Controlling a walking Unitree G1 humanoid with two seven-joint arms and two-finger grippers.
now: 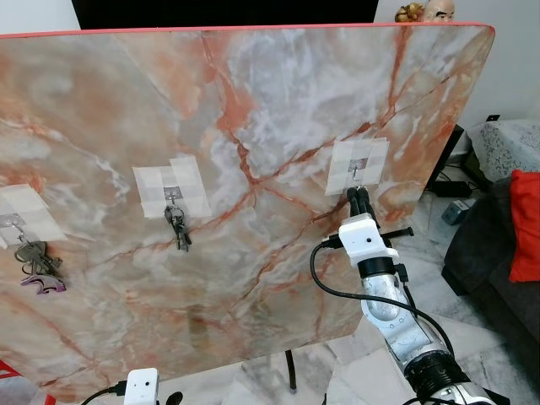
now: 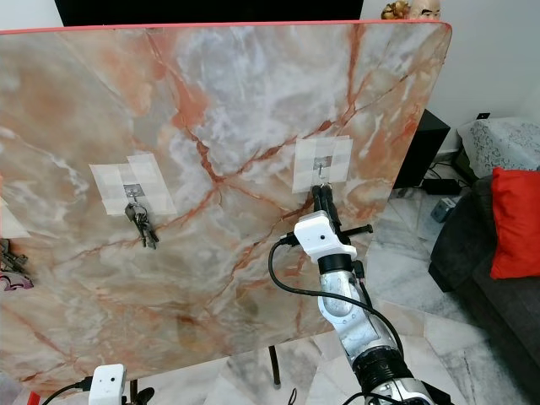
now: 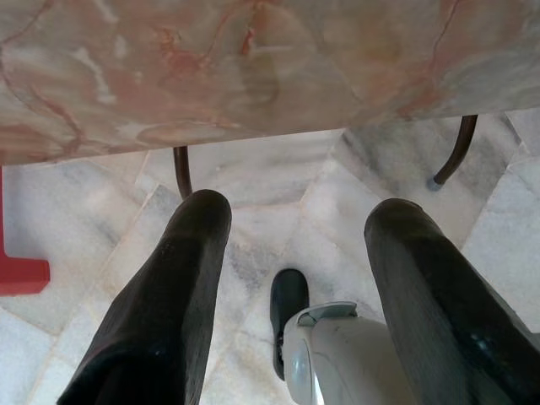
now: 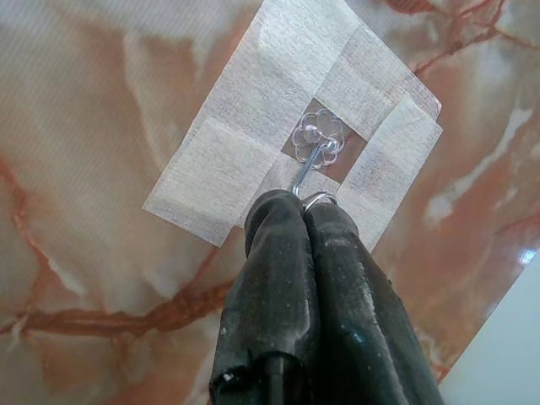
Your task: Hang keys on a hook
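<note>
An upright marble board (image 1: pixel 253 101) carries three taped wire hooks. The right hook (image 4: pixel 314 143) is a clear flower-shaped one under white tape. My right gripper (image 4: pixel 301 202) is shut just under it, with a small silver key ring (image 4: pixel 319 199) pinched at the tips and touching the hook's wire. The keys themselves are hidden by the fingers. From the head, the same gripper (image 1: pixel 358 196) points up at that hook (image 1: pixel 358 173). A key bunch (image 1: pixel 178 226) hangs on the middle hook, and another with a purple fob (image 1: pixel 38 263) on the left hook. My left gripper (image 3: pixel 299 211) hangs open and idle over the floor.
A dark sofa with a red cushion (image 1: pixel 525 224) stands at the right, a black cabinet (image 2: pixel 422 148) behind the board's right edge. The board's dark metal legs (image 3: pixel 181 169) rest on a marble tile floor. A red object (image 3: pixel 21 274) lies low at the left.
</note>
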